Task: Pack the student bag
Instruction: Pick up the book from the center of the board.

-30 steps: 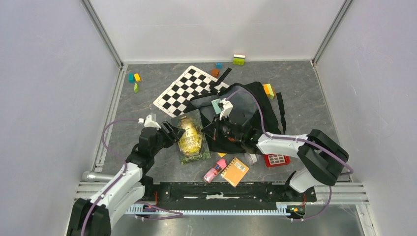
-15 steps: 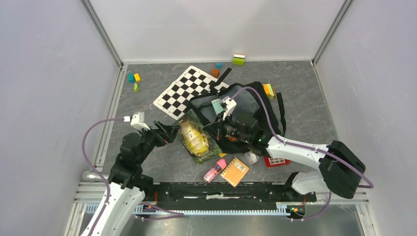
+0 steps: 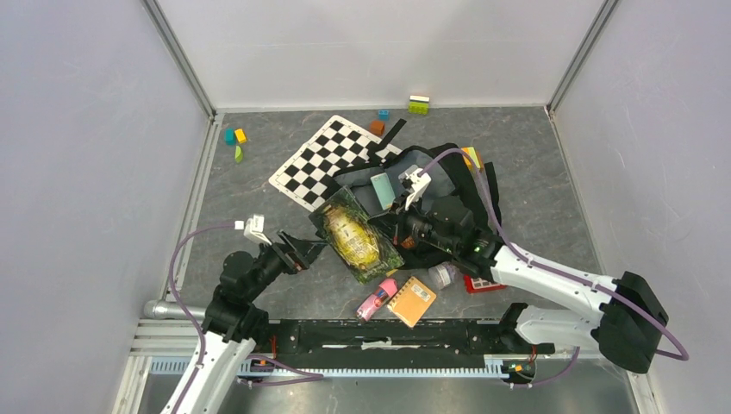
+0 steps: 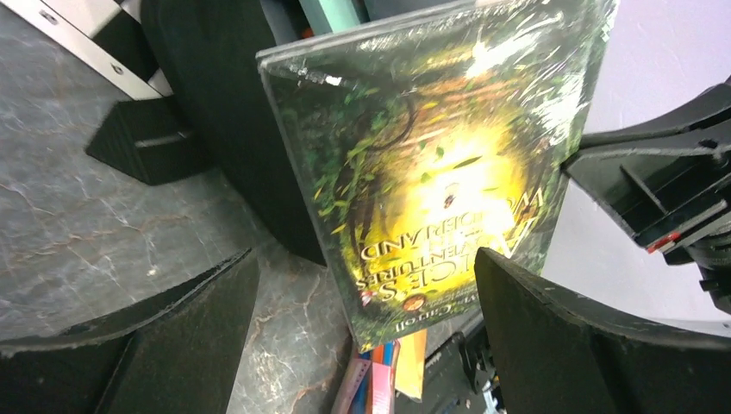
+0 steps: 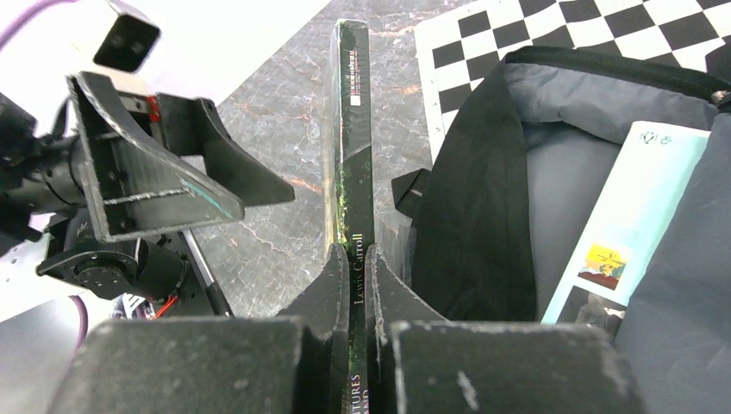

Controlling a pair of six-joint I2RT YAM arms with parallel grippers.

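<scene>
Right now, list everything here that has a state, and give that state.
Left fingers: open, on either side of the book, not touching it.
Right fingers: shut on the book's spine.
Book: closed, shrink-wrapped, held beside the bag, not inside.
Bag: open.
Booklet: closed, inside the bag.
Chessboard: unfolded flat, one corner under the bag.
Notebook: closed, flat on the table.

- Book (image 4: 431,164): glare blots the upper cover; top right corner cut by the left wrist frame's top edge. Lower spine visible between the right gripper (image 5: 356,257) fingers.
- Student bag (image 5: 483,198): runs off the right wrist frame's right edge.
- Red item (image 3: 484,282): half under the right arm (image 3: 552,280), possibly a calculator.
- Grey object (image 3: 441,274): too small to name.
</scene>
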